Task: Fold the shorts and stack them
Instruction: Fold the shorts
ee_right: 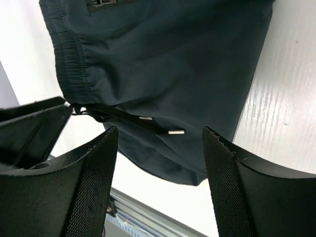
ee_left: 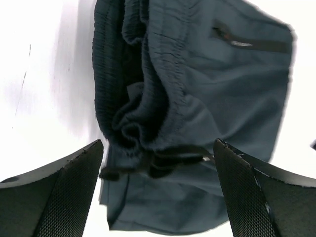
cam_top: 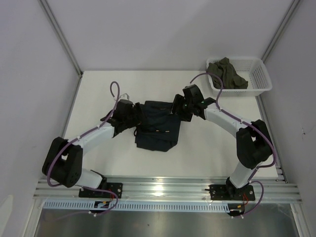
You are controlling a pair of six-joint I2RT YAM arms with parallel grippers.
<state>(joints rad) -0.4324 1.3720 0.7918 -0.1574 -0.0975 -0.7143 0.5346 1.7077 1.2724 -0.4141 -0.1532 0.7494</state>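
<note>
Top external view showed the large dark teal-navy soft fabric shorts (cam_top: 157,129) lying in a loose heap on the white table (cam_top: 98,89), directly between the two tools. The left gripper (cam_top: 132,116) was at the cloth's left edge and the right gripper (cam_top: 178,107) at its far right corner. Both were about equally near, so neither arm had the clear advantage. The broader part of the heap ran from one gripper across to the other, and a narrower flap trailed back toward the arm bases.

In the left wrist view the left gripper (ee_left: 158,144) stood spread wide with nothing between its fingers. The bunched, ribbed waistband lay just ahead of the gap and stretched away from it. The right wrist view showed the right gripper (ee_right: 160,131) released as well, with smooth cloth ahead of it and thin black drawstring cords with metal tips (ee_right: 159,125) crossing just beyond its fingertips. Whether either fingertip touched the fabric could not be told.

The fold looked unfinished — probably each arm would need to pinch the edge facing it. Well off beyond the right gripper sat a white plastic mesh basket (cam_top: 261,79) holding a crumpled olive-green garment (cam_top: 227,73).
</note>
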